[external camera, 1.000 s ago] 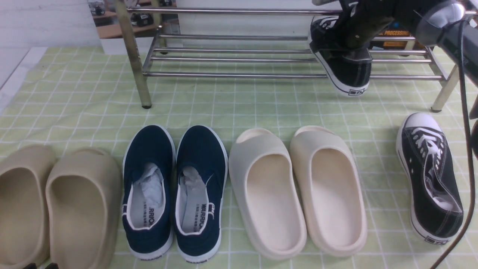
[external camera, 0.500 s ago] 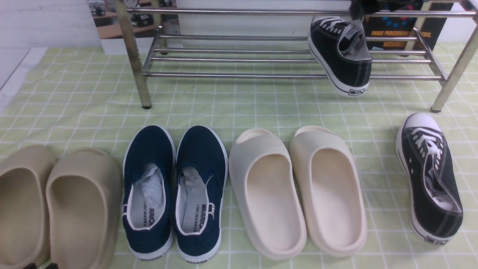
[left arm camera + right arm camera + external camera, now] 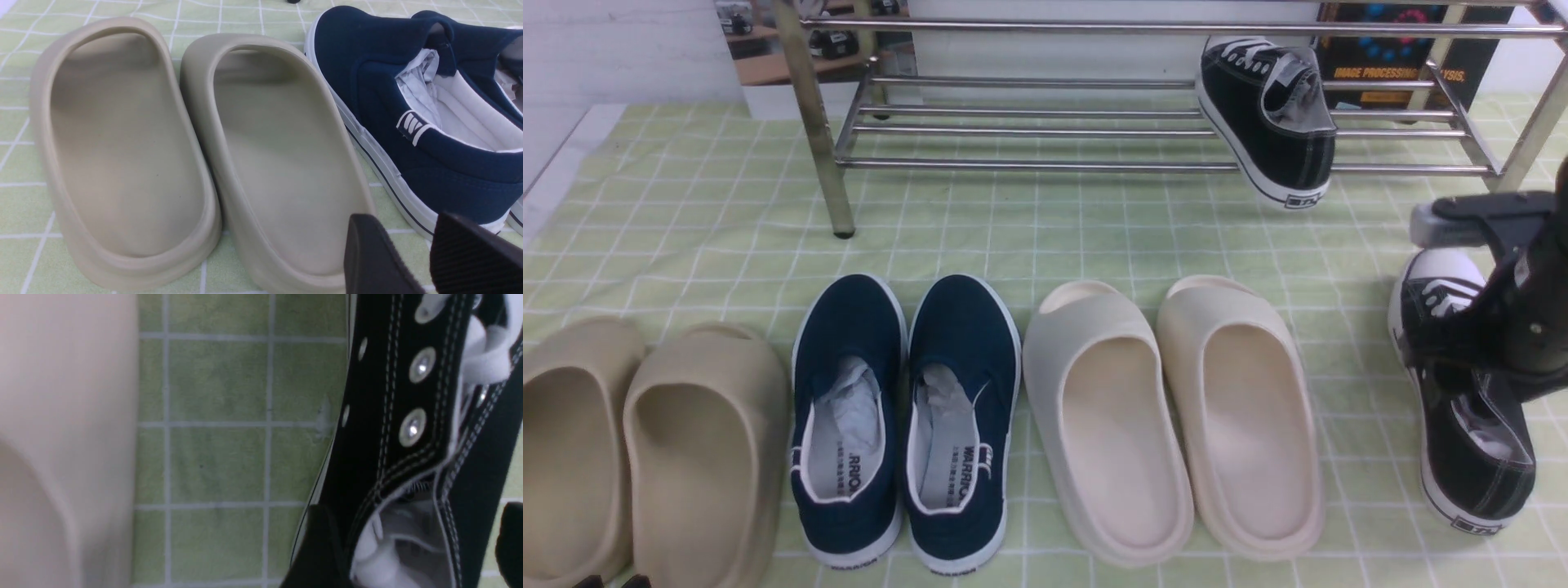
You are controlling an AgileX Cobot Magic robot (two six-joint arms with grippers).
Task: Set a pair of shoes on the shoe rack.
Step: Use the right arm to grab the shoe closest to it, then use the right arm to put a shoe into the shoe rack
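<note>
One black sneaker (image 3: 1270,114) with white laces lies across the lower bars of the chrome shoe rack (image 3: 1045,163), its heel hanging over the front bar. The other black sneaker (image 3: 1478,465) lies on the green checked mat at the right. My right gripper (image 3: 1462,367) is down over this sneaker's lace area, hiding part of it. In the right wrist view the gripper (image 3: 412,547) is open, one finger on each side of the sneaker (image 3: 392,416) by its grey-lined opening. My left gripper (image 3: 416,261) is open and empty, low at the near left.
On the mat in front of the rack stand a pair of tan slides (image 3: 645,449), a pair of navy slip-ons (image 3: 907,416) and a pair of cream slides (image 3: 1176,416). The near cream slide (image 3: 61,437) is about two mat squares from the sneaker. A dark box (image 3: 1388,73) stands behind the rack.
My right arm let go of the sneaker on the rack, rose out of view, then came down over the sneaker on the mat. The left arm has not moved.
</note>
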